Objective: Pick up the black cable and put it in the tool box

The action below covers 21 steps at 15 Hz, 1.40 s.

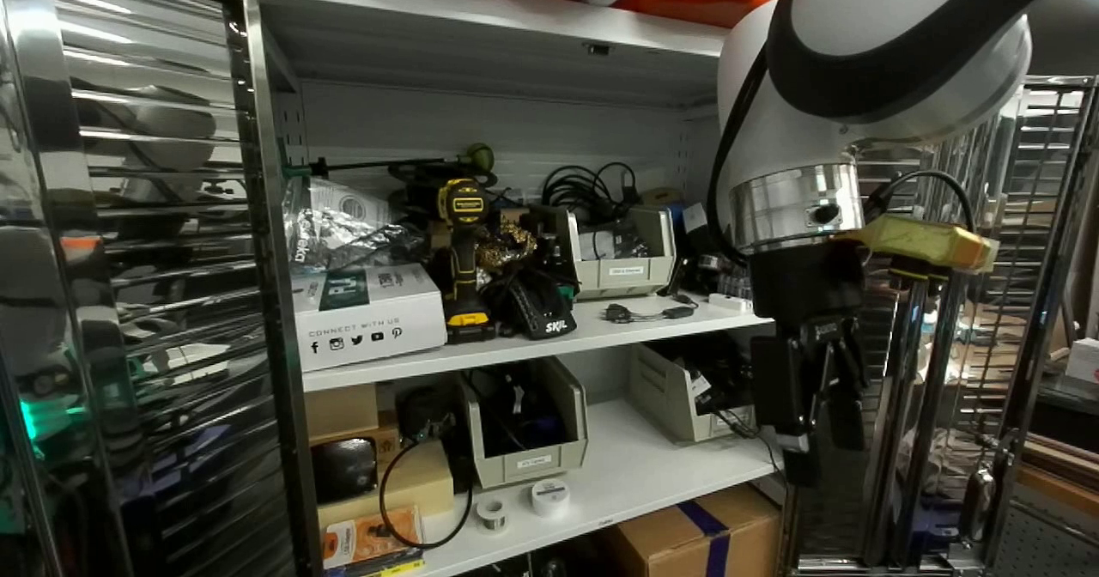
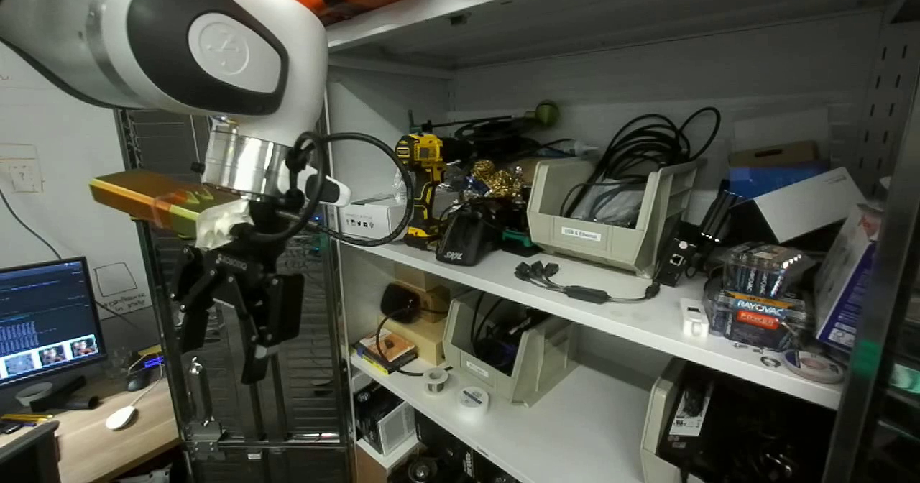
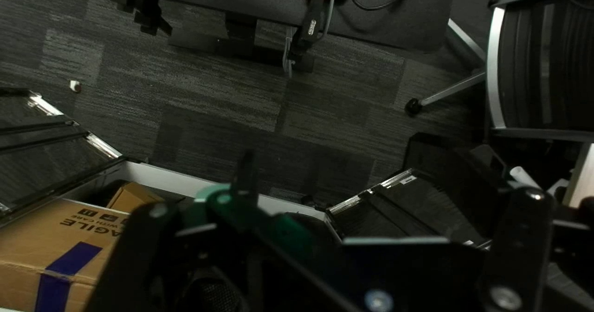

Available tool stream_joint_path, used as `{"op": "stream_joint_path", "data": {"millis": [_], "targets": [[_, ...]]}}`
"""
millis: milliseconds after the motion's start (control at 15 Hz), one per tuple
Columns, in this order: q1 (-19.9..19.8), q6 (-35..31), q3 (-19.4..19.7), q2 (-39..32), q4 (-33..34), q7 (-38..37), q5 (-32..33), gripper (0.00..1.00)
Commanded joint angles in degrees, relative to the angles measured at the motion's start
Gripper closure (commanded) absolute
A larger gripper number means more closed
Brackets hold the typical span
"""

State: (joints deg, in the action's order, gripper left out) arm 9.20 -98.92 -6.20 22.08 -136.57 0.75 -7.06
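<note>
Both exterior views are obliquely facing the white shelving unit from opposite front sides, nearby, sharing its loaded shelves; the wrist view is looking down past the close black gripper onto dark-grey carpet.

Thin black cable, loose on a white shelf near the front edge. Fans out at one end into several short plug-tipped leads; thickens partway into a block. Rests just in front of an open grey bin, upright, labelled "USB & Ethernet", with looped cords rising above the rim.
</note>
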Motion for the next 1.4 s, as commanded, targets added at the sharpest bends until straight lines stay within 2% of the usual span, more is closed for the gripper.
{"op": "stream_joint_path", "data": {"millis": [0, 400, 667, 1000, 1333], "targets": [[-1.6, -3.2, -0.3, -2.3, 1.1, -2.3, 0.4, 0.0], [-6.4, -15.9, 0.2, -11.8, 7.8, -13.3, 4.2, 0.0], [-9.0, -22.3, 1.3, -20.0, 16.9, -22.8, 9.7, 0.0], [-9.2, -24.7, 4.3, -29.9, 31.3, -36.3, 15.1, 0.0], [-7.9, -25.2, 8.1, -36.2, 40.9, -47.9, 20.3, 0.0]]}}
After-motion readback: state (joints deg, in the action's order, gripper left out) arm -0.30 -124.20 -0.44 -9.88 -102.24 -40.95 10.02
